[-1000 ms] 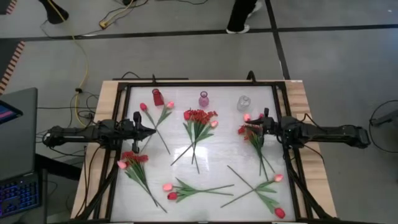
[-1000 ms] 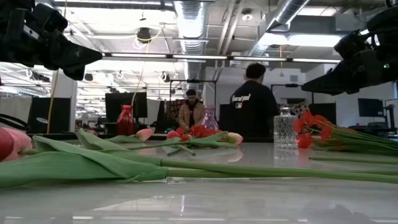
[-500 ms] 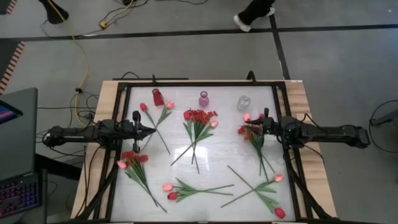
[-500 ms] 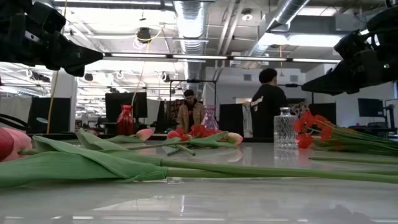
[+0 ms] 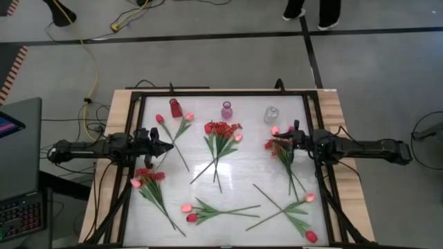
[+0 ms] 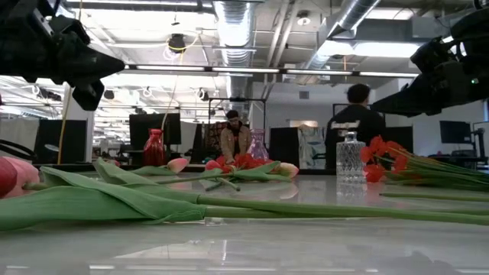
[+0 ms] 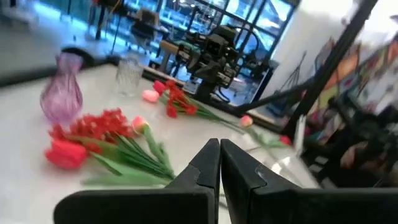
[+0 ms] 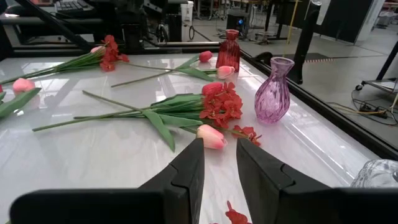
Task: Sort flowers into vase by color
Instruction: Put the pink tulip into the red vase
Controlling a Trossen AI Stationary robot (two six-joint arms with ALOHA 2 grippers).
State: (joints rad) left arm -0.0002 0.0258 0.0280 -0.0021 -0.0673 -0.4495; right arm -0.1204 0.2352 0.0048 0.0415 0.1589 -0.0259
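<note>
Artificial flowers lie flat on the white table in several bunches: red blossoms and tulips at the centre (image 5: 220,138), pink and red tulips at far left (image 5: 176,128), a near-left bunch (image 5: 149,183), two near bunches (image 5: 208,209) (image 5: 294,211), and a right bunch (image 5: 285,158). A red vase (image 5: 176,108), a pink vase (image 5: 226,110) and a clear vase (image 5: 271,114) stand along the far edge. My left gripper (image 5: 168,144) hovers shut above the table's left side (image 7: 219,149). My right gripper (image 5: 280,142) hovers open over the right bunch's red blossoms (image 8: 219,149).
A black frame (image 5: 221,93) runs round the table. A laptop (image 5: 17,173) sits off the left side. People stand in the room beyond the far edge (image 6: 233,137) (image 6: 357,122). Bare table surface shows between the centre bunch and the right bunch (image 5: 252,162).
My left gripper has turned a little about its wrist while staying in place above the table's left side. A person in the room behind the table has walked toward the right. The flowers and vases have not moved.
</note>
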